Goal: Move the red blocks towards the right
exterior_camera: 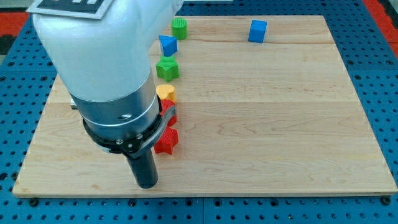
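Nearest the camera is my tip (147, 185), the rod's lower end, resting on the bench (280, 124) near its bottom edge at the view's left. As a tool it is a bare rod — no jaws, nothing to open or hold — and it touches no block here.

Just up and to the view's right of the tip lies the red star (166, 142), with a second red block (169, 114) close above it, partly hidden behind the arm so I cannot tell its shape. A yellow block (166, 92) sits right above that, touching or nearly so. Higher up are a green star (167, 67), a blue triangle (166, 44) and a green cylinder (180, 27); a blue cube (257, 30) stands well apart at the top right.

The risk, as I judge it: the tip sits below the reds, not to their left, so a plain rightward sweep would miss them. Pushing the upper red could also drag the yellow along — the two sit so close.
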Robot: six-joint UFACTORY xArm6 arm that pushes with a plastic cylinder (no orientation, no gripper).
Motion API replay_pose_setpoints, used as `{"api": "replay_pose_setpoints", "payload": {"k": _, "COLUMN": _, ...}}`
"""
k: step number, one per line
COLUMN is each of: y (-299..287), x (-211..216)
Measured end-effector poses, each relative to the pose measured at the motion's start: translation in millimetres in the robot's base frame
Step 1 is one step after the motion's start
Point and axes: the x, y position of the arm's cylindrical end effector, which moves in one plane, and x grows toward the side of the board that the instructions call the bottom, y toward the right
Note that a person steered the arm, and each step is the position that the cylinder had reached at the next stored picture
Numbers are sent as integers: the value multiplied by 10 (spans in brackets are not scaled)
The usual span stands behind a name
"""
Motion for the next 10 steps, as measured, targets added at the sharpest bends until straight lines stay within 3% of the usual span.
{"api": "replay_pose_setpoints", "payload": {"k": 4, "y": -50, "x": 49}}
{"api": "replay_pose_setpoints", "payload": {"k": 5, "y": 191, "x": -174}}
{"api": "replay_pose_setpoints", "payload": {"k": 8, "y": -123, "x": -572}}
{"api": "replay_pose_setpoints", "payload": {"k": 10, "y": 238, "x": -689}}
